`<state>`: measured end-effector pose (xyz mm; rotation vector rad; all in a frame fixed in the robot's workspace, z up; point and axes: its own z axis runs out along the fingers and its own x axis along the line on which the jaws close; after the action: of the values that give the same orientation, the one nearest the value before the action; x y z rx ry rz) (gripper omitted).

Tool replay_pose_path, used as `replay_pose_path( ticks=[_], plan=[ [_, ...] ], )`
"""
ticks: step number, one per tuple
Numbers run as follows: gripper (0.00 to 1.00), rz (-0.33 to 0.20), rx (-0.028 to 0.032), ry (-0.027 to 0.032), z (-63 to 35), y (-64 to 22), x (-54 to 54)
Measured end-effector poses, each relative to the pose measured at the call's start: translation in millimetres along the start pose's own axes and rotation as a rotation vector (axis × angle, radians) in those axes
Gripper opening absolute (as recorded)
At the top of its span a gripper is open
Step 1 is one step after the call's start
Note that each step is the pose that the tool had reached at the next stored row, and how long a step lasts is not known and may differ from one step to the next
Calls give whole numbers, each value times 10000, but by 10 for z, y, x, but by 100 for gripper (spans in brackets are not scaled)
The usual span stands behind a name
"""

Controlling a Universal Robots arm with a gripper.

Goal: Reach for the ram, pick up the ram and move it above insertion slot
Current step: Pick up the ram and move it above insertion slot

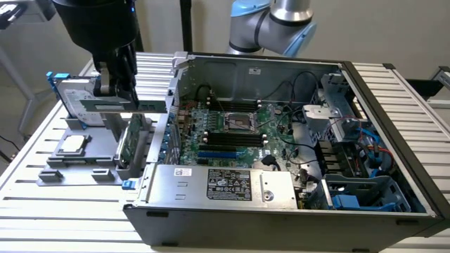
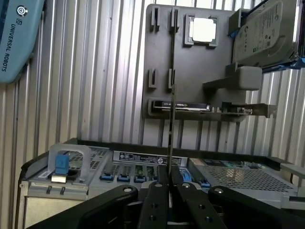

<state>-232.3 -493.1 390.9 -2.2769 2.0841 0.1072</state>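
Clamped between the claw's (image 2: 169, 183) two black fingers (image 2: 155, 200) we see the ram (image 2: 171, 129), gripped near its middle. From the wrist view it faces us edge-on, so it reads as a single thin dark line rising straight out from the fingertips, crossing in front of the grey holder tray (image 2: 162, 71) beyond.

In the exterior view the claw (image 1: 119, 97) hangs from the arm's black wrist, and here the ram (image 1: 130, 107) shows its flat side: a long, narrow green strip with a pale label, held level and lifted clear above the grey holder tray (image 1: 77, 158). It sticks out on both sides of the claw, its right end close to the wall of the open computer case (image 1: 281, 211).

On the tray we make out a square processor chip (image 1: 72, 145), a hard drive (image 1: 74, 97) standing on edge, and a taller green expansion card (image 1: 130, 137) upright in its slot, just below the held ram. Inside the case lies the motherboard (image 1: 232, 134), with dark memory slots (image 1: 235, 138) near its middle, well apart from the ram. Tray and case both rest on a ribbed metal counter (image 1: 70, 211).
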Motion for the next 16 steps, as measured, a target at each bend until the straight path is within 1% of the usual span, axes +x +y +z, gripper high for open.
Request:
replay_pose_path(
  ticks=[6,10,13,16],
  plan=[
    [14,-3,23,-245,-6,-274,24],
    [14,-5,35,-388,-10,-453,39],
    [14,-7,43,-476,-11,-589,52],
    [14,-8,47,-529,-13,-725,64]
  ],
)
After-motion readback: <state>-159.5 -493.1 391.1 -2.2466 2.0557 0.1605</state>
